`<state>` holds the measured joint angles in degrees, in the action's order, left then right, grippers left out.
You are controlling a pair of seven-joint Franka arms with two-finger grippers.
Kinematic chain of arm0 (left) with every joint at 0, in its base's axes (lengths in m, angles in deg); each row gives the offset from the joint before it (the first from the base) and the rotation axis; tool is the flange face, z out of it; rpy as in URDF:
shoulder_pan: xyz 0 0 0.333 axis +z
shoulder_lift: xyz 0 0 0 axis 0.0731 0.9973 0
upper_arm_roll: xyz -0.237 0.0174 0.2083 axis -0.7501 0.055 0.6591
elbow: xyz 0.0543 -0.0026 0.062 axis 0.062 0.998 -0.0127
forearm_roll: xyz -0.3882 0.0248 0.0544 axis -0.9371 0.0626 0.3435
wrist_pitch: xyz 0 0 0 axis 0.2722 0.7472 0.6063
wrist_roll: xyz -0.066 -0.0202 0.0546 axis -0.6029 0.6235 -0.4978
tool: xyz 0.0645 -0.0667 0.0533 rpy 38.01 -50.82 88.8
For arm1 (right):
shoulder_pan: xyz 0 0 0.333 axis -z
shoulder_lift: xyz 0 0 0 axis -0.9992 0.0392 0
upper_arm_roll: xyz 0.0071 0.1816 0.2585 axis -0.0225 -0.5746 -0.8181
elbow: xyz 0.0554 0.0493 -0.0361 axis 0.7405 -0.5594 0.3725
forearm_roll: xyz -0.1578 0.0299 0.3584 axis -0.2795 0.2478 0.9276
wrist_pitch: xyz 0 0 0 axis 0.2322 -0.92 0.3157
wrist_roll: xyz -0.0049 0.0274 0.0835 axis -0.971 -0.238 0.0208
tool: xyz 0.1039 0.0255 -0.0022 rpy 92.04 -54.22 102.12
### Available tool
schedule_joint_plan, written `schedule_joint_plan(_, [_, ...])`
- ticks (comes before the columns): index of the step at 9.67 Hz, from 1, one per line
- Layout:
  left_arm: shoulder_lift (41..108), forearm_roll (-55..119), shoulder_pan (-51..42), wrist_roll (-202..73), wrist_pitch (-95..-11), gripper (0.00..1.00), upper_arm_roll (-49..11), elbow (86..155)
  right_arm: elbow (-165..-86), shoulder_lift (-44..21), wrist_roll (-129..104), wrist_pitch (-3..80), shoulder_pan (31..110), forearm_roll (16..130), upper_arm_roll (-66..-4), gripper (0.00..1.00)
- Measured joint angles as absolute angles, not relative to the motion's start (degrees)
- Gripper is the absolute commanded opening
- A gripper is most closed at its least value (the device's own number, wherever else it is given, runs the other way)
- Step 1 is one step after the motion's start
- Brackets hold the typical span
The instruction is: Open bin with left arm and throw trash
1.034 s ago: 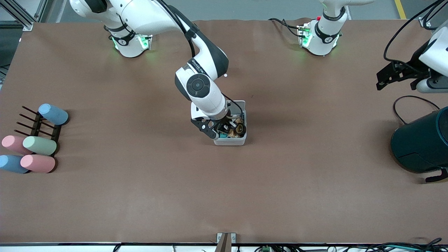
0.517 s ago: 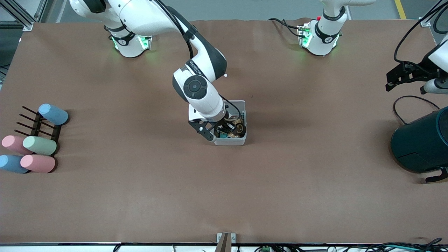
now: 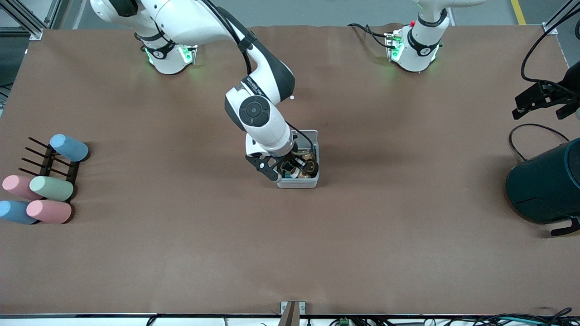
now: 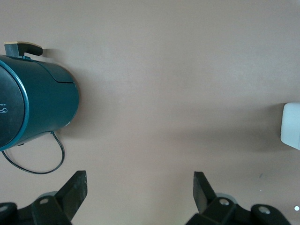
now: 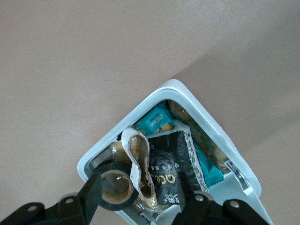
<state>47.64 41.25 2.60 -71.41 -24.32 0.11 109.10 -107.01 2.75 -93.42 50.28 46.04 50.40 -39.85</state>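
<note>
Right gripper [image 5: 140,206] directly over open bin [image 3: 312,136] at table centre, fingers parted, grasping nothing. Below fingertips, inside bin: black packet [image 5: 171,171] with white print, partly legible "CO"; curled white paper strip [image 5: 136,157]; dark tape ring [image 5: 115,190]; teal wrapper [image 5: 154,120], label unreadable. Left gripper [image 4: 138,187] released, jaws wide, waiting over bare table near dark teal cylinder [image 4: 33,105].

The right arm reaches from its base toward the middle of the counter, wrist bent downward, with the right end effector [image 3: 290,171] low over the bin [image 3: 312,136] and its fingers [image 5: 96,194] spread apart, gripping nothing. The left arm waits raised at its own end of the counter, its left end effector [image 4: 139,192] fully open and empty.
</note>
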Motion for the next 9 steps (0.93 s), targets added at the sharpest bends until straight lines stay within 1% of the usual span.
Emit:
schedule_joint_plan(1, [47.67,41.25,2.63,-71.32,-24.31,1.0,0.11,109.1,-106.41,2.48,-93.42,49.6,46.49,50.39,-38.8,0.79])
schedule_joint_plan(2, [47.68,41.25,2.65,-71.3,-24.31,1.0,0.11,109.1,-105.26,0.81,-93.39,46.17,47.89,50.38,-37.41,0.8])
schedule_joint_plan(3, [47.68,41.25,2.66,-71.3,-24.31,1.0,0.11,109.09,-104.3,-2.42,-92.69,40.69,50.84,50.35,-36.74,0.8])
schedule_joint_plan(6, [47.7,41.25,2.76,-71.3,-24.31,1.0,0.14,109.06,-103.64,-16.64,-76.11,16.79,62.86,50.21,-36.3,0.84])
schedule_joint_plan(8, [47.75,41.25,2.76,-71.3,-24.31,1.0,0.15,109.06,-104.01,-24.32,-61.04,4.47,70.72,48.38,-36.15,0.84])
schedule_joint_plan(9, [47.77,41.25,2.74,-71.3,-24.31,1.0,0.14,109.06,-104.41,-27.11,-52.39,0.44,74.03,46.51,-36.13,0.85])
